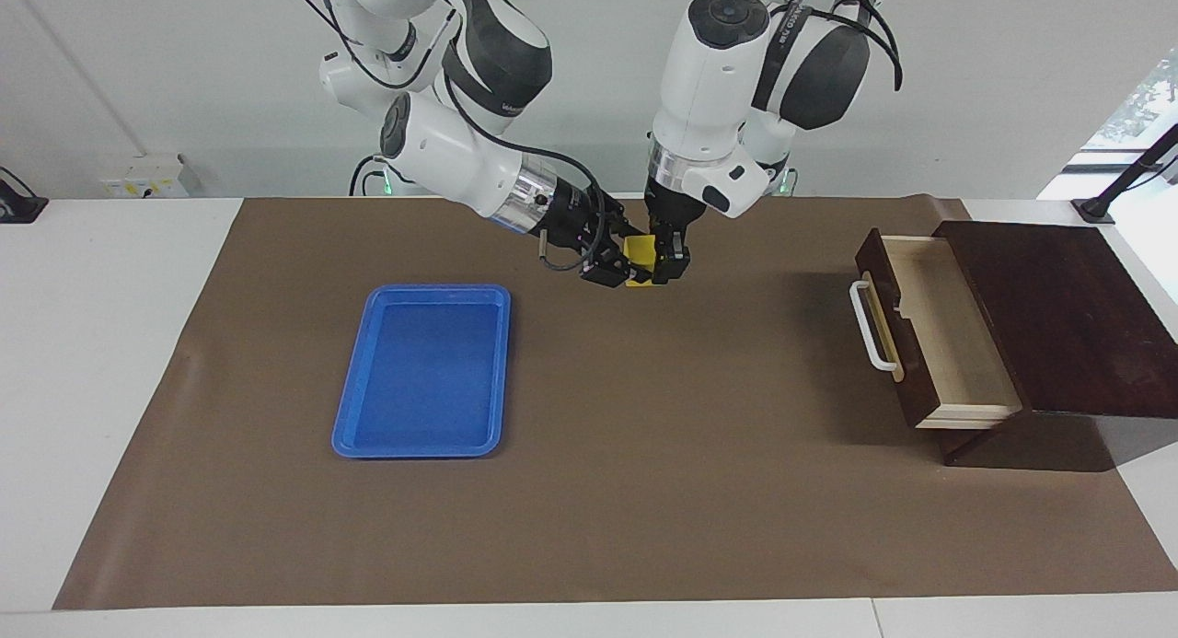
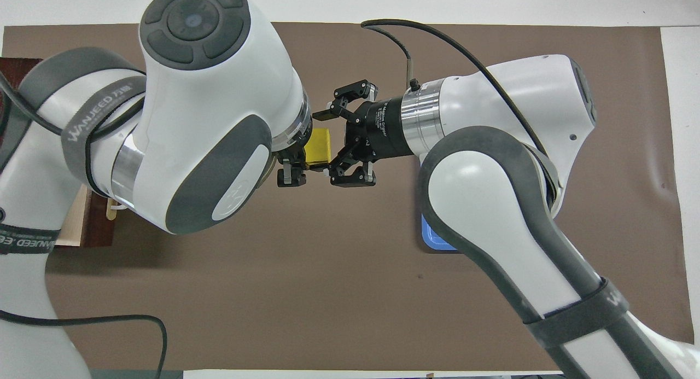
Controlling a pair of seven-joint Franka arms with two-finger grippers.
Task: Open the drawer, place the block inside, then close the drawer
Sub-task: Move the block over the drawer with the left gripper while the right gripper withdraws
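Note:
The yellow block [image 1: 640, 249] [image 2: 319, 147] hangs above the brown mat, over the stretch between the blue tray and the drawer. My left gripper [image 1: 664, 259] [image 2: 298, 157] points down and is shut on it; the left arm hides most of that gripper in the overhead view. My right gripper [image 1: 615, 268] [image 2: 327, 144] slants down beside the block, open, its fingers spread off the block's sides. The dark drawer [image 1: 929, 330] [image 2: 82, 226] stands pulled out of its box [image 1: 1058, 316] at the left arm's end, its pale inside bare and its white handle [image 1: 870, 327] facing the mat's middle.
A blue tray [image 1: 423, 371] [image 2: 437, 239] with nothing in it lies on the brown mat [image 1: 644, 491] toward the right arm's end. In the overhead view both arms cover much of the mat nearer the robots.

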